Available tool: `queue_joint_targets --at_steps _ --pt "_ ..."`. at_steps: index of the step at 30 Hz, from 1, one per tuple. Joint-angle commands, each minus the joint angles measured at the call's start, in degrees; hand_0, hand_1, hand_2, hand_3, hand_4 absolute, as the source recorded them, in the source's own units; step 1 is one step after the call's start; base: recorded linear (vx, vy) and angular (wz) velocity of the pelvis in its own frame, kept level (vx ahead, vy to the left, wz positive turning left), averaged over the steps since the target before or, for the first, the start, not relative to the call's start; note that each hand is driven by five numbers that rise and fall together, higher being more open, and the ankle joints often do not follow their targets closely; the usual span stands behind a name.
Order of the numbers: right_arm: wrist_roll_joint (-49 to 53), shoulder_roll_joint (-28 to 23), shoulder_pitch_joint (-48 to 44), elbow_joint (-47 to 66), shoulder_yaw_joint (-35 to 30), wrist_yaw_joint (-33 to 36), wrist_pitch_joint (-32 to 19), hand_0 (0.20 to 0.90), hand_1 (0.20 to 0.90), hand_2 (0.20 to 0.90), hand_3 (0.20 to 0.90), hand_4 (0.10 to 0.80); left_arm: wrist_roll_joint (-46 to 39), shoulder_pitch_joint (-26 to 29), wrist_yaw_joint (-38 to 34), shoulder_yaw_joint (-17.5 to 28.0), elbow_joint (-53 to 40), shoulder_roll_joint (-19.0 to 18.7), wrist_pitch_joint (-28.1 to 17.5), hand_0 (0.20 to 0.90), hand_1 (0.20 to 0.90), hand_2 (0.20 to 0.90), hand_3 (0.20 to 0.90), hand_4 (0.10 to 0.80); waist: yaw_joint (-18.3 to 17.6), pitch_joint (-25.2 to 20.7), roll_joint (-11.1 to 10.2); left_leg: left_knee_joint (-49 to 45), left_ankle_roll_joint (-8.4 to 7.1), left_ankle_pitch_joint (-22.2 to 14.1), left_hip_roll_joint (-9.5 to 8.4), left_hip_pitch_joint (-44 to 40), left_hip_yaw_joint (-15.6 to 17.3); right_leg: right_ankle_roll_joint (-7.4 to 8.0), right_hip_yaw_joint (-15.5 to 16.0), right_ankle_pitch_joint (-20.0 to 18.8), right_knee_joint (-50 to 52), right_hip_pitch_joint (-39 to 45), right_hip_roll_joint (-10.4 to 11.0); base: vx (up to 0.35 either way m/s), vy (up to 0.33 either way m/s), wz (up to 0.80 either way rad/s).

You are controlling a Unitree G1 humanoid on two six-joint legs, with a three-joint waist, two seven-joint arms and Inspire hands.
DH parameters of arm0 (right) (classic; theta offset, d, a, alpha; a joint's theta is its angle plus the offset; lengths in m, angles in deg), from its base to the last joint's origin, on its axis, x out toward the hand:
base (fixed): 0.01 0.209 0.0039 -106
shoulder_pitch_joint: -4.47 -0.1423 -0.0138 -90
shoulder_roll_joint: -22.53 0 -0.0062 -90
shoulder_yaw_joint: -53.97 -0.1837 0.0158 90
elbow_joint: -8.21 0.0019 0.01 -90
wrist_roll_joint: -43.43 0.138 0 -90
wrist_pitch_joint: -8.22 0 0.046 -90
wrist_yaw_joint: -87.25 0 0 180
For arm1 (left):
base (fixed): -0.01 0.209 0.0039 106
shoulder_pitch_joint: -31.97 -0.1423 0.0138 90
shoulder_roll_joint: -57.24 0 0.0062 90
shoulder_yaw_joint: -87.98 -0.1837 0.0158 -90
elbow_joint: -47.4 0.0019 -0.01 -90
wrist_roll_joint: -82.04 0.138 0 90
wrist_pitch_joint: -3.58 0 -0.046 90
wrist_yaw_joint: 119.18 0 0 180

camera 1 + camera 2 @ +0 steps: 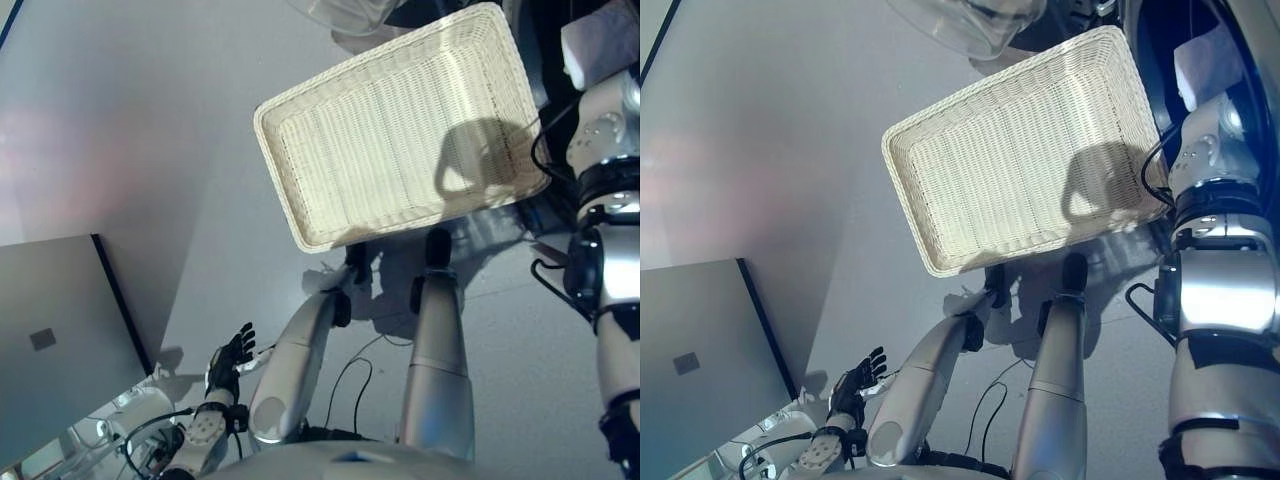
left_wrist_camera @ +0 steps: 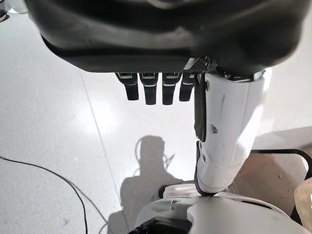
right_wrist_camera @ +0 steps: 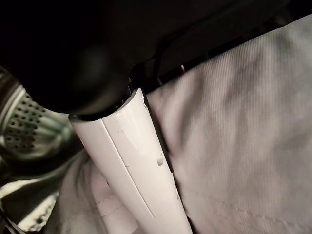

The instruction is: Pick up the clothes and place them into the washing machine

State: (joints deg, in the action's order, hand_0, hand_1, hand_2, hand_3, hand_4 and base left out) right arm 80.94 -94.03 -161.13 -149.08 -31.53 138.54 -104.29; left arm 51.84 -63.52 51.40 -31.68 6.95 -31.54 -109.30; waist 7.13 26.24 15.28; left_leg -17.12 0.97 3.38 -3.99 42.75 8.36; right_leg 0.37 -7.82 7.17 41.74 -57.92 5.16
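Grey floor is carrying an empty wicker basket (image 1: 400, 130). Reaching into the washing machine (image 3: 24, 122), the right hand (image 3: 131, 161) is pressing pale clothes (image 3: 243, 126) against its thumb, its fingers hidden. Relaxed and straight-fingered, the left hand (image 2: 156, 87) is hanging idle because one arm suffices.

Both eye views from the head, looking steeply down, sharing the wicker basket (image 1: 400, 130) in upper centre and the grey floor (image 1: 120, 120); right eye view offset slightly, basket sitting further left in frame; left wrist view very close along the left hand (image 2: 156, 87), facing the floor; right wrist view pressed close to pale cloth (image 3: 243, 136), perforated washer drum (image 3: 24, 122) at left edge.
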Motion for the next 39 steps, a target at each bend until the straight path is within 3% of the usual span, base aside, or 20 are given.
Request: queue_joint_targets --at_steps 1,13,29,30,31,32,34,37,39 --pt "-5.29 -13.82 -9.53 5.52 7.60 -0.39 -5.11 0.900 0.900 0.900 0.900 0.800 0.74 -3.54 -0.60 -2.09 -0.73 1.34 -1.49 0.900 0.900 0.900 0.900 0.800 -2.33 -3.92 6.18 -0.90 -2.57 0.86 1.06 3.25 -0.66 -1.33 4.92 -0.54 -5.78 5.85 -1.56 0.022 0.039 0.01" --pt "-4.62 -10.47 -7.26 6.56 5.57 -1.19 -6.00 0.900 0.900 0.900 0.900 0.800 -0.41 -3.25 -0.57 -1.89 1.97 2.64 -1.38 0.900 0.900 0.900 0.900 0.800 -2.53 -4.57 6.68 0.05 -2.36 1.10 1.12 2.69 -0.22 -1.10 4.59 -1.45 -7.16 6.44 -1.71 0.002 0.006 -0.02" --pt "-6.84 -4.32 1.12 14.20 0.15 -0.27 -6.46 0.900 0.900 0.900 0.900 0.800 -1.42 -3.45 -0.39 -1.26 3.69 3.06 -1.48 0.900 0.900 0.900 0.900 0.800 -2.99 -3.50 5.14 -0.79 -2.05 1.10 1.48 3.22 -0.25 -1.10 5.08 -2.34 -8.08 7.09 -2.14 0.005 0.000 0.00" --pt "-7.03 -3.94 1.81 14.75 -0.33 -0.24 -6.36 0.900 0.900 0.900 0.900 0.800 -1.47 -3.50 -0.31 -1.18 3.72 3.02 -1.48 0.900 0.900 0.900 0.900 0.800 -2.94 -3.87 4.85 -1.06 -2.46 -0.47 1.02 2.77 -1.08 -0.82 4.62 -0.69 -7.73 7.59 -1.98 0.000 0.000 0.00" --pt "-7.07 -3.89 1.97 14.86 -0.46 -0.21 -6.35 0.900 0.900 0.900 0.900 0.800 -1.48 -3.58 -0.31 -1.19 3.68 2.95 -1.50 0.900 0.900 0.900 0.900 0.800 -2.98 -3.47 4.98 -0.89 -2.06 1.11 1.46 3.28 -0.33 -1.11 5.22 -2.31 -8.01 7.06 -2.05 0.084 0.010 0.03" --pt "-7.03 -3.58 2.58 15.00 -0.79 -0.26 -6.46 0.900 0.900 0.900 0.900 0.800 -1.55 -3.54 -0.29 -0.97 3.88 2.85 -1.56 0.900 0.900 0.900 0.900 0.800 -2.93 -3.79 4.63 -1.12 -2.46 -0.40 1.01 2.89 -1.12 -0.79 4.74 -0.83 -7.86 7.72 -1.92 -0.026 0.012 0.04" --pt "-6.81 -3.11 3.09 14.99 -1.01 -0.40 -6.53 0.900 0.900 0.900 0.900 0.800 -1.53 -3.67 -0.22 -0.96 3.94 2.71 -1.57 0.900 0.900 0.900 0.900 0.800 -3.00 -3.22 4.62 -1.32 -2.05 1.05 1.41 3.54 -0.44 -1.11 5.45 -2.27 -7.89 7.18 -1.92 -0.027 0.007 0.04" --pt "-5.74 0.19 5.63 15.01 -1.51 -1.95 -6.72 0.900 0.900 0.900 0.900 0.800 -1.17 -3.45 -0.18 -0.65 4.55 2.52 -1.44 0.900 0.900 0.900 0.900 0.800 -2.84 -3.23 3.74 -1.76 -2.31 -0.46 1.08 3.33 -1.35 -0.82 4.90 -1.26 -8.04 7.78 -2.00 -0.022 -0.005 -0.03" --pt "-5.60 2.85 8.04 15.45 -1.84 -2.92 -6.61 0.900 0.900 0.900 0.900 0.800 -1.13 -3.52 0.00 -0.41 5.01 2.61 -1.41 0.900 0.900 0.900 0.900 0.800 -2.82 -2.68 3.47 -1.98 -1.80 1.06 1.59 3.96 -0.69 -1.12 5.62 -3.03 -8.44 7.43 -2.14 -0.082 0.005 -0.04"
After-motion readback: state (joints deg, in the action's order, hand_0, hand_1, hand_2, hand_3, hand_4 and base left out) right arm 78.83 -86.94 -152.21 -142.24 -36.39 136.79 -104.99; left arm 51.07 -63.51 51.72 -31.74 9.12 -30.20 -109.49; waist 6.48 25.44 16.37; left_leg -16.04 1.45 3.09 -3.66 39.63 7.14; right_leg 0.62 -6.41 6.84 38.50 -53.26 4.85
